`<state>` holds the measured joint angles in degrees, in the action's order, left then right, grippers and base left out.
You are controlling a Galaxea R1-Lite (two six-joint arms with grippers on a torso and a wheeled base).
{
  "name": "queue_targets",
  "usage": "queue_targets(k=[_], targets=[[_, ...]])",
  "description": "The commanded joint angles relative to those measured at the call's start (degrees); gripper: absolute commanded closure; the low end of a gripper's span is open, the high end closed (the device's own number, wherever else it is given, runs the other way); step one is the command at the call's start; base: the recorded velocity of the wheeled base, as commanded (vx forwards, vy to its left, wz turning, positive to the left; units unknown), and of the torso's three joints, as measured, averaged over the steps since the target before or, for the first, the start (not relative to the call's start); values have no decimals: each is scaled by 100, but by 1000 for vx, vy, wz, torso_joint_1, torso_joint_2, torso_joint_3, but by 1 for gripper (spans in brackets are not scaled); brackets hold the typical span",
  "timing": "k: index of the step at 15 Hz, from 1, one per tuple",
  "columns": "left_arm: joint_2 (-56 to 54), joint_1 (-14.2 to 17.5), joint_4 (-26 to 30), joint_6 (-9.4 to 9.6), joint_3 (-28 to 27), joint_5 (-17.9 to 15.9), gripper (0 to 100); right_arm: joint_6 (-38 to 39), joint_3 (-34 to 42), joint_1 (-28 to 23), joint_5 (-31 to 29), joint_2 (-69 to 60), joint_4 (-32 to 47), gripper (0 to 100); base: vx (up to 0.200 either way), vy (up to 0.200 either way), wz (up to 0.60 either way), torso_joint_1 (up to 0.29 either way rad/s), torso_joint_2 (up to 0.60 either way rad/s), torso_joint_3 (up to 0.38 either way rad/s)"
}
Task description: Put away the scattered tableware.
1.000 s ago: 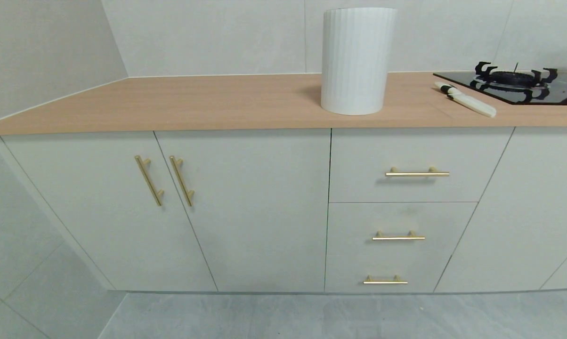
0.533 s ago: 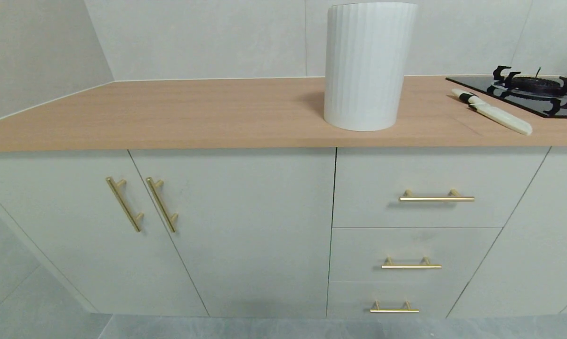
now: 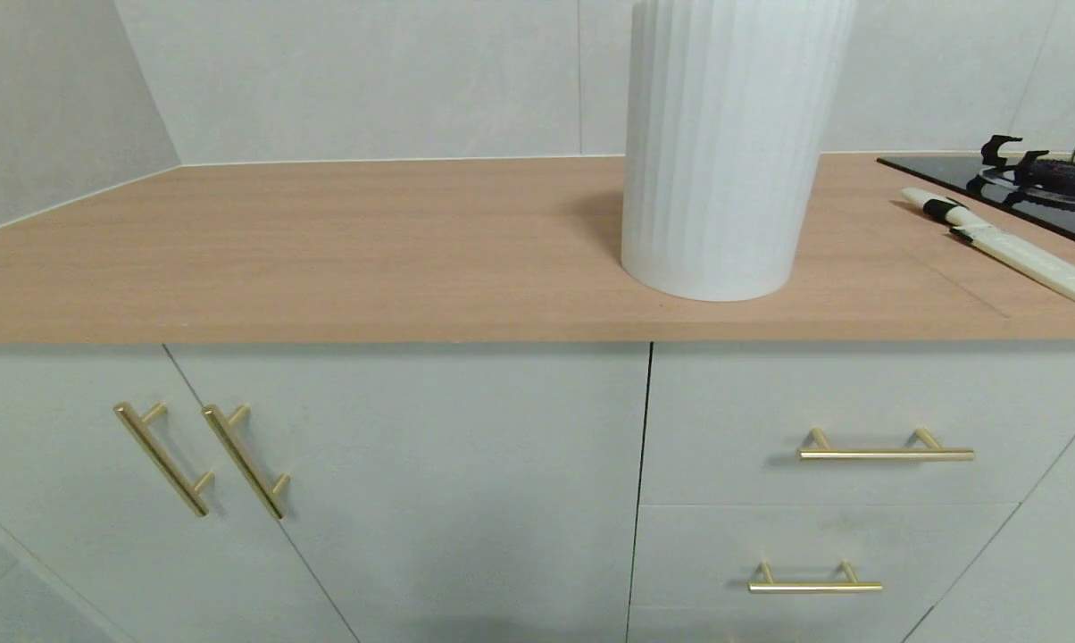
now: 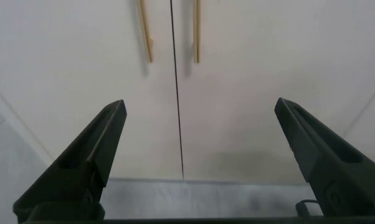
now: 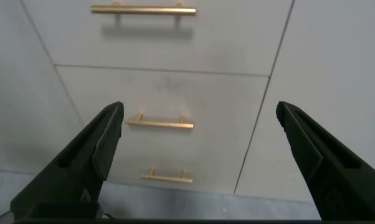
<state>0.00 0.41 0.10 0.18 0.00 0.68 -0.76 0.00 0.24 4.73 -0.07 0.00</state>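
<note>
Since a second ago the whole head view has shifted. The camera has come closer to the counter [image 3: 323, 259], so the cabinet front sits lower and larger in the picture and less of the hob shows. Nothing on the wood has itself changed place. Farthest left, the left door handle [image 3: 162, 457] and the right door handle [image 3: 245, 460] slant side by side, one on each door. To their right the white ribbed canister [image 3: 725, 152] stands upright near the counter's front edge, its top cut off by the picture's upper edge. Well apart from it, farther right, the pale knife [image 3: 1006, 250] lies flat on the counter. A black band sits near its far end, and its other end points toward the front right. It runs along just beside the black hob [image 3: 1020, 183], with a strip of wood between them. Below the canister and knife are the top drawer handle [image 3: 886, 454] and the second drawer handle [image 3: 814, 587], both level. The left gripper [image 4: 200, 107] hangs low before the doors and faces the door seam [image 4: 177, 93], with both door handles and a strip of floor [image 4: 194, 196] in its view. Its fingers are spread wide and hold nothing. The right gripper [image 5: 200, 109] hangs low before the drawers and faces the stack. Between its fingers show the upper two handles and the bottom drawer handle [image 5: 166, 178]. It too is spread wide with nothing in its grasp.
</note>
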Motion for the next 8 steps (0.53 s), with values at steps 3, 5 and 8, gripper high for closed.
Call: queue_targets(k=[3,5,8], targets=[[9,2,-1,-1,0,2,0,-4,0,2,2,7,0,0,0,0,0,0,0,0],[9,2,-1,-1,0,2,0,-4,0,2,2,7,0,0,0,0,0,0,0,0],[9,2,-1,-1,0,2,0,-4,0,2,2,7,0,0,0,0,0,0,0,0]])
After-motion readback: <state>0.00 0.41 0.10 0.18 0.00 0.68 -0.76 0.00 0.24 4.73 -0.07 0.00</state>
